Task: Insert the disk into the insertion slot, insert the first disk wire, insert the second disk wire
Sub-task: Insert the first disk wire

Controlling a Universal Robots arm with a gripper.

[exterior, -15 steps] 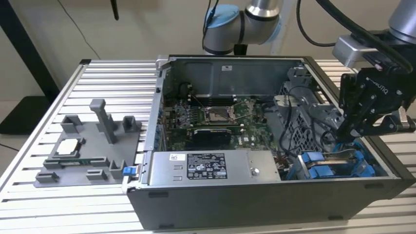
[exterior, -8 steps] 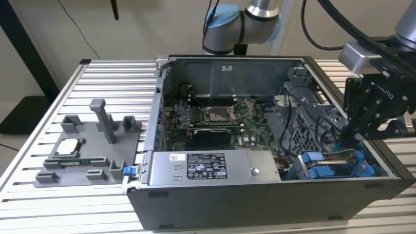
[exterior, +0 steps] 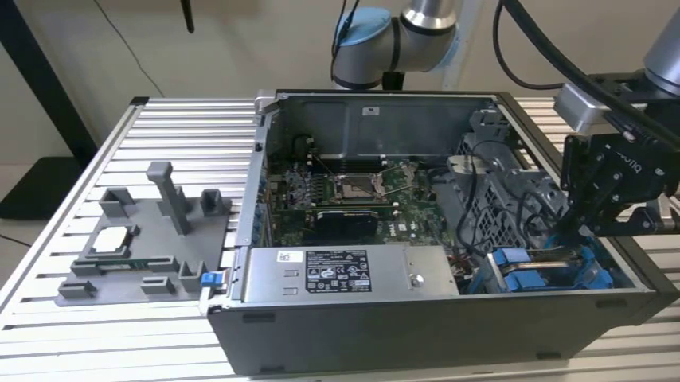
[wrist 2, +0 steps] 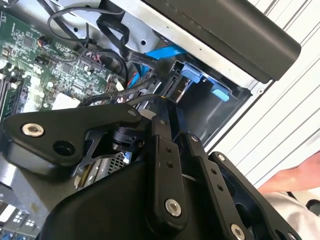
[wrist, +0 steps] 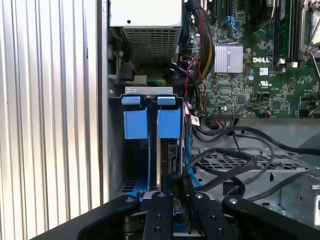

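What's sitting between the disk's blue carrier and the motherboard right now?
In the first wrist view, a loose bundle of black and red cables runs through the gap between the disk's blue carrier and the motherboard.

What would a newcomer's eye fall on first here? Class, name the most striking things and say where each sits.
The open computer case stands on the slatted table, its green motherboard in the middle. The black claw reaches into its corner at the exterior view's right, by bright blue plastic fittings.
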